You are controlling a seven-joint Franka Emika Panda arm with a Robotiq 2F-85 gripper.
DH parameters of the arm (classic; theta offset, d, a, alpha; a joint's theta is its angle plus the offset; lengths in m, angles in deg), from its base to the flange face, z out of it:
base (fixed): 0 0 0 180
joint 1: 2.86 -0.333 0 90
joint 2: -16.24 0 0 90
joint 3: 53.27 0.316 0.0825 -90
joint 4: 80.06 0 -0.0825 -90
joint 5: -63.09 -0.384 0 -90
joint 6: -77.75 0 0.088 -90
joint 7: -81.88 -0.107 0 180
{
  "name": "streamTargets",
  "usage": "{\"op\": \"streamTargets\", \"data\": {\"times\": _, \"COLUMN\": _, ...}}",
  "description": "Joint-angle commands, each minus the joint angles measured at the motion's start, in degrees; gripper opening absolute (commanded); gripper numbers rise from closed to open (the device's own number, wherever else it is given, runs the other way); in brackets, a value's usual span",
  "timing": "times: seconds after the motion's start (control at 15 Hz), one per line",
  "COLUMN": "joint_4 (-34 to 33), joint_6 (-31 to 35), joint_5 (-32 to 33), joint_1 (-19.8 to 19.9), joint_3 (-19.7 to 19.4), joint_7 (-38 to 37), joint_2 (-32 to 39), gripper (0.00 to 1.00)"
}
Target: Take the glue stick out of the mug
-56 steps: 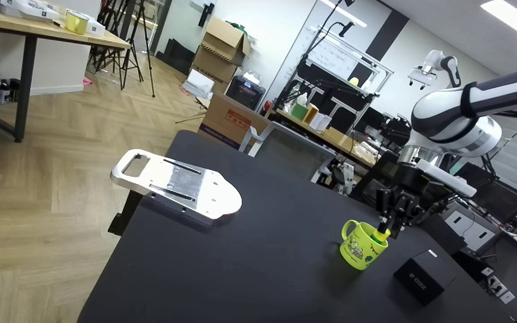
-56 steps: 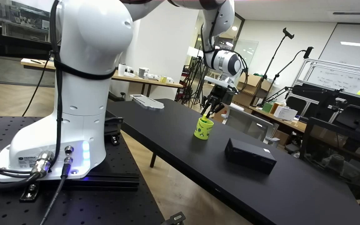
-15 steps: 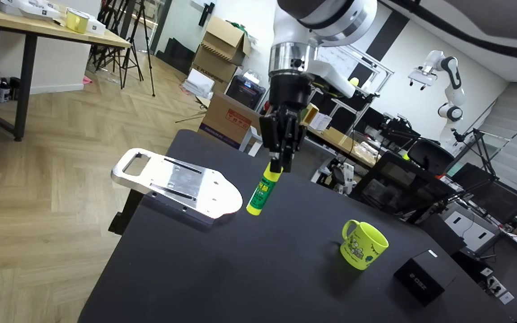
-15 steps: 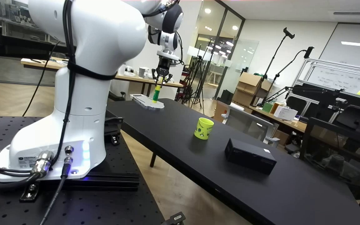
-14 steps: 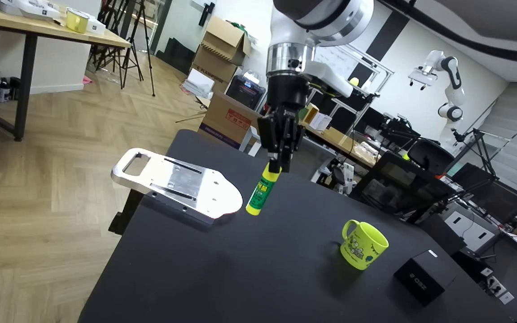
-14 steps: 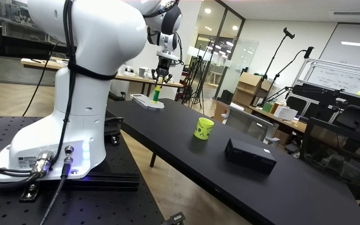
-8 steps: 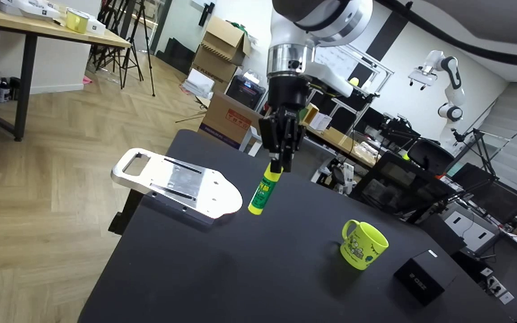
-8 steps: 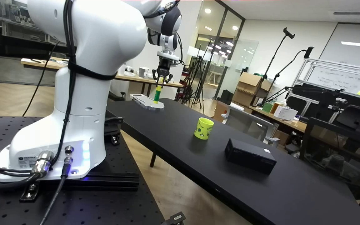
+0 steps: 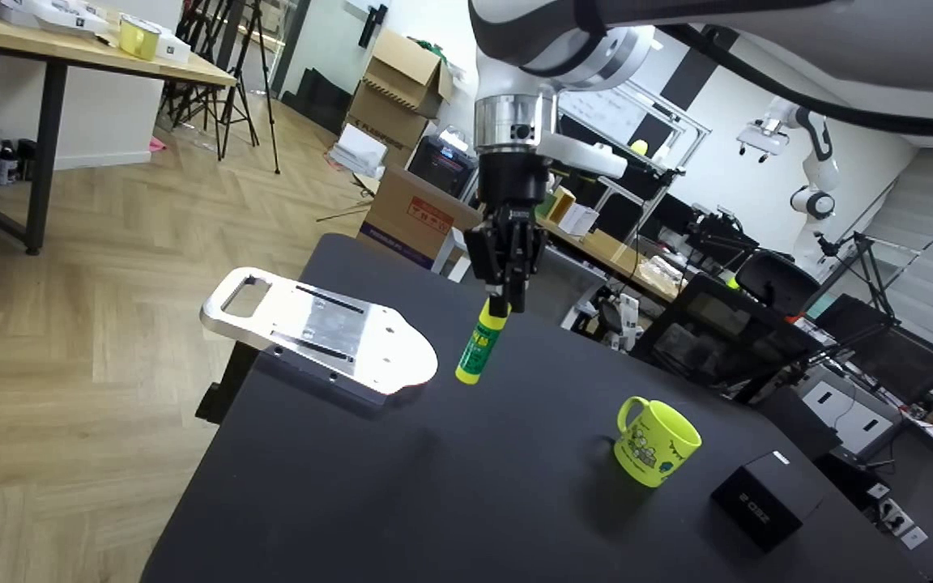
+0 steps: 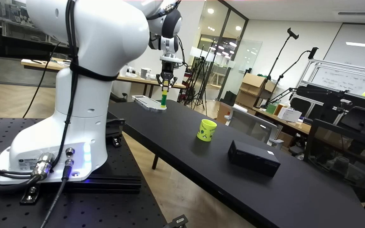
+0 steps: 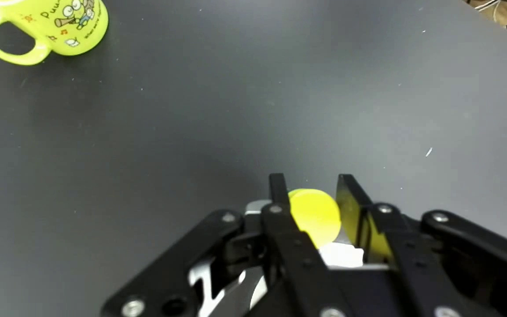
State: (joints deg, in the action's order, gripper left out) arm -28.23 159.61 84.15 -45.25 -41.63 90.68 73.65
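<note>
Going left to right in an exterior view, a silver metal plate (image 9: pixel 337 326) sat near the edge of the black table (image 9: pixel 337 502). Next up was the glue stick (image 9: pixel 479 350), hanging in the air to the right of the plate, with the gripper (image 9: pixel 508 305) clamped on its yellow top end. The wrist view had that end right between the fingers (image 11: pixel 278 189). So yeah, the glue stick was out of the mug (image 9: pixel 657 445), which stood upright on the table further right, well apart from it. Last came a black box (image 9: pixel 766 506) near the mug.
</note>
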Motion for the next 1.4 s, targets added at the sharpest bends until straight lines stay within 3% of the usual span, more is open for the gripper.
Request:
{"op": "streamTargets", "data": {"times": 0.0, "joint_4": -4.95, "joint_6": -2.34, "joint_5": 0.93, "joint_1": -1.90, "joint_3": -2.65, "joint_7": 2.20, "joint_2": 2.64, "gripper": 0.08}}
{"op": "streamTargets", "data": {"times": 0.6, "joint_4": -7.51, "joint_6": -20.87, "joint_5": 4.28, "joint_1": -4.79, "joint_3": -4.62, "joint_7": 13.70, "joint_2": 7.81, "gripper": 0.08}}
{"op": "streamTargets", "data": {"times": 0.87, "joint_4": -6.55, "joint_6": -21.05, "joint_5": 7.31, "joint_1": -5.69, "joint_3": -4.50, "joint_7": 18.96, "joint_2": 8.83, "gripper": 0.08}}
{"op": "streamTargets", "data": {"times": 1.0, "joint_4": -7.21, "joint_6": -21.08, "joint_5": 6.17, "joint_1": -5.36, "joint_3": -4.20, "joint_7": 18.22, "joint_2": 8.96, "gripper": 0.08}}
{"op": "streamTargets", "data": {"times": 1.07, "joint_4": -3.26, "joint_6": -18.93, "joint_5": 6.16, "joint_1": -5.01, "joint_3": -3.89, "joint_7": 16.98, "joint_2": 7.63, "gripper": 0.33}}
{"op": "streamTargets", "data": {"times": 1.33, "joint_4": -4.09, "joint_6": -19.10, "joint_5": 6.14, "joint_1": -5.02, "joint_3": -3.89, "joint_7": 17.33, "joint_2": 7.81, "gripper": 0.33}}
